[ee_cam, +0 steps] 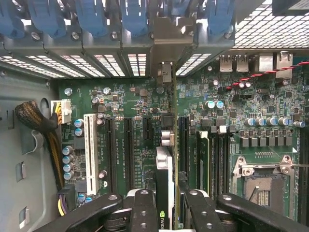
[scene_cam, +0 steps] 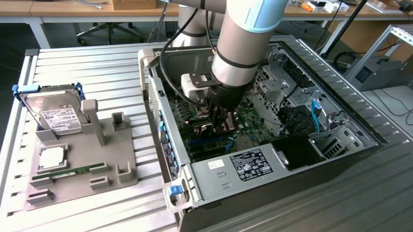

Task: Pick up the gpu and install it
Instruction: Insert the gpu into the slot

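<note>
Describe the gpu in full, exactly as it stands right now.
The gpu is seen edge-on: a thin card with a dark body, a pale silvery-white section along its edge and a small green logo near the gripper, which clamps it from both sides. It stands on edge over the green motherboard, parallel to the long black expansion slots, with its far end reaching the perforated rear wall. Whether it is fully seated in a slot cannot be told.
</note>
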Tool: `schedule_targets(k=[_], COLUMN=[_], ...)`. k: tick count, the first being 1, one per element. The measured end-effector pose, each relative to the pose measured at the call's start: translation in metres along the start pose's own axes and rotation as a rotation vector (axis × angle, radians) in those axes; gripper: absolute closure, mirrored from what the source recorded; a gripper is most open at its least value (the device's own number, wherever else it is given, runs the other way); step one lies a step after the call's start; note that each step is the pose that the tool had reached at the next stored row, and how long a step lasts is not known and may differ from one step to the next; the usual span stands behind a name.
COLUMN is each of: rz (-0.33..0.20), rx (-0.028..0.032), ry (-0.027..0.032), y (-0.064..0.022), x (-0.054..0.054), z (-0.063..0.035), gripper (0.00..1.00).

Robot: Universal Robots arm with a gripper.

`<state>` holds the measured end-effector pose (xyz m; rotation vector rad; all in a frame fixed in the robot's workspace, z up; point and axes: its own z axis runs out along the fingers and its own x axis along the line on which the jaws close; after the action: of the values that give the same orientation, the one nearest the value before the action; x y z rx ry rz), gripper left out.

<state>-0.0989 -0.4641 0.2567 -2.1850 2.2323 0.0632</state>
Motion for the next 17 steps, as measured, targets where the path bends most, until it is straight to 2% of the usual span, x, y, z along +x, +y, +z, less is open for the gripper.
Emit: schedule_targets(k=[17], rz=[0.0], rx=[0.0], ry=[0.0], y=[0.0008], x=[0.0002], z=[0.0031], gripper=[0.73])
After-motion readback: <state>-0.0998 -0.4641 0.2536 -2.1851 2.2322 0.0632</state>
